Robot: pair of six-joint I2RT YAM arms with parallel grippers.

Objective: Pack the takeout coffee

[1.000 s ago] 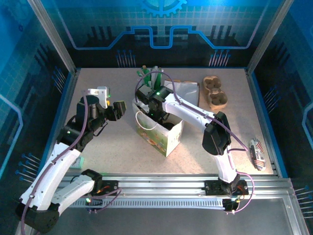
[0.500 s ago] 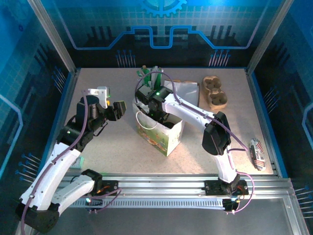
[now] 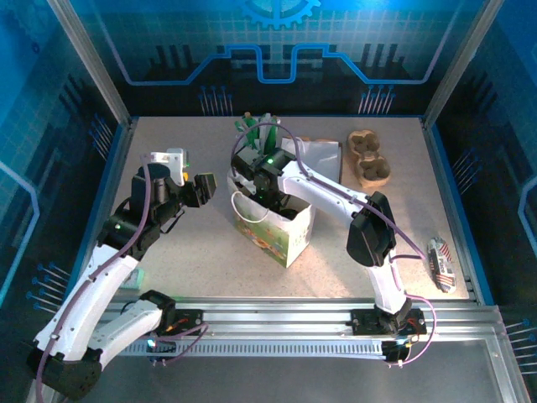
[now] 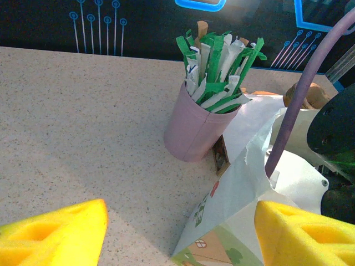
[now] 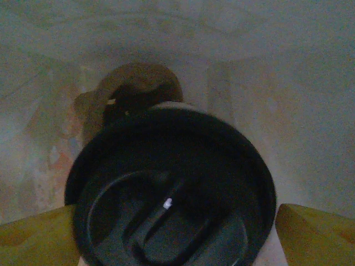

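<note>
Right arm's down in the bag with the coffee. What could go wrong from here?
Nothing steadies the bag; the left claw hangs open beside it, so the right arm could drag or tip it.
The pink cup of sticks stands close beside the bag; a shove could topple it.
Around the lid it is dim; whether it sits level is unclear, so letting go might spill coffee.

Lab robot cell: blue-panelled walls (image 3: 277,50), aluminium frame (image 3: 336,312)

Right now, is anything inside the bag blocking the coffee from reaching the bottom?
Possibly. The right wrist view shows the black lid flanked by the right gripper, inside the bag. A brown rounded object lies beyond the lid; whether it blocks the way down is unclear.
</note>
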